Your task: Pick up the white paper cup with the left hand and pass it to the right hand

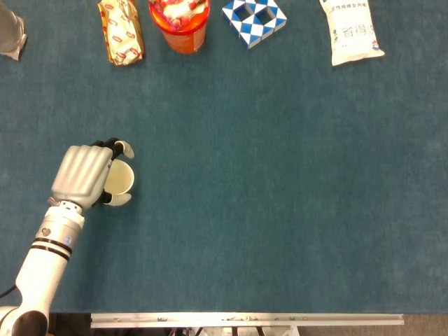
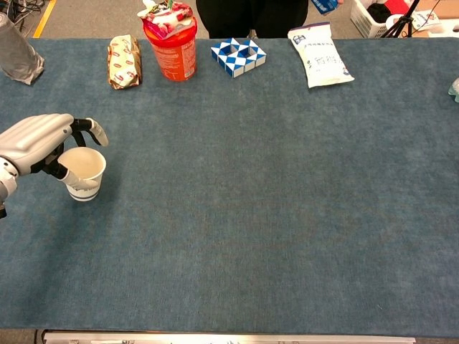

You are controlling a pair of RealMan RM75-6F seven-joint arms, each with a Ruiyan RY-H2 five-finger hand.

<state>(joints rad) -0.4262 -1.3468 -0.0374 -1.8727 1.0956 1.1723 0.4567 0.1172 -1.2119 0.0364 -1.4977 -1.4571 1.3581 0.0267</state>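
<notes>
A smooth silver-shelled left hand curls its dark fingers around the rim of an upright, tapered white paper cup at the left of the felt-like blue tabletop.

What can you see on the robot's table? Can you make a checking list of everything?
Surface: blue table, flat cloth.
Job's things: white paper cup, upright, mouth up, near the left edge.
Clutter: along the far edge, snack bar, orange tub, blue-white puzzle, white packet.
Robot hands: left robot hand curled around the cup; right robot hand not in view.
Cables: dark ones on the floor beyond the table's far-left corner.
Surroundings: white basket behind the table.
</notes>
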